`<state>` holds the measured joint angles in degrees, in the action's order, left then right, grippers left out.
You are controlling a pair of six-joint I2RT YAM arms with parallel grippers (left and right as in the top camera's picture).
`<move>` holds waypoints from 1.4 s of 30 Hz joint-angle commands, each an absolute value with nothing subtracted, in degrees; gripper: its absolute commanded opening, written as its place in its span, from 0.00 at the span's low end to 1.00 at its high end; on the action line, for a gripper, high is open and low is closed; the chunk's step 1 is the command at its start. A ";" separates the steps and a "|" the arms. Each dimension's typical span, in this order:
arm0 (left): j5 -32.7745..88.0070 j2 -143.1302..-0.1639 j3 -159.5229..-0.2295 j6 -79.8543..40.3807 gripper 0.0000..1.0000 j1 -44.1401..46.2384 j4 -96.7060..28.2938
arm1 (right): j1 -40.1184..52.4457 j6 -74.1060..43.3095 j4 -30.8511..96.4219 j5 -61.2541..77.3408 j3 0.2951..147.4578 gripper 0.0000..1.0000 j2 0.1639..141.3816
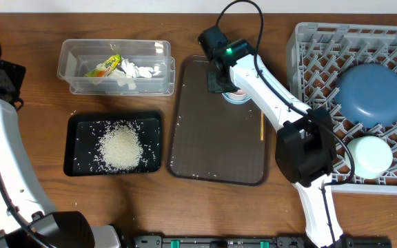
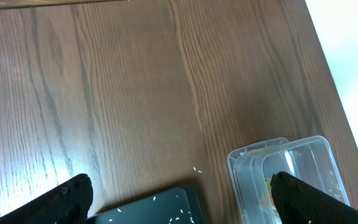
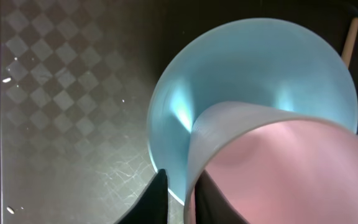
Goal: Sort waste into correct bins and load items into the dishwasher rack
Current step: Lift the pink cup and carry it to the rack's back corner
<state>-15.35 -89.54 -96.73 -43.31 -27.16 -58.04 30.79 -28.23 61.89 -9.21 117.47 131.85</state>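
Upper left, wrapper (image 1: 103,67) and tissue (image 1: 140,70) sit in the clear container (image 1: 67,52), with rice (image 1: 120,147) in the black tray (image 1: 78,124) below. At right, plate (image 1: 372,94) and one bowl (image 1: 371,155) are in the rack (image 1: 302,41). Centre top, the right gripper (image 3: 178,202) pinches the pink cup (image 3: 278,168), which is nested in the second bowl (image 3: 247,68); both, and a chopstick (image 1: 262,127) nearby, look still to load, while the left gripper (image 2: 182,202) gapes empty.

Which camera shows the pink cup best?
Right wrist: the pink cup is close up, sitting in the light blue bowl. Overhead shows a sliver beside the right arm; left wrist shows none.
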 commanded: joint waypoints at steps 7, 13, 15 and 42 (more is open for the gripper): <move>-15.70 -89.54 -96.55 -43.38 0.93 -27.27 -58.06 | 26.74 -25.50 65.34 -5.58 125.01 0.01 123.90; -15.70 -89.54 -96.55 -43.38 0.93 -27.27 -58.04 | 16.47 -18.33 65.17 10.57 126.67 0.01 115.74; -15.70 -89.54 -96.55 -43.38 0.93 -27.27 -58.04 | 11.42 -14.98 65.32 19.66 126.67 0.01 113.93; -15.70 -89.54 -96.55 -43.38 0.93 -27.24 -58.04 | -36.40 16.29 53.71 73.89 121.47 0.01 129.43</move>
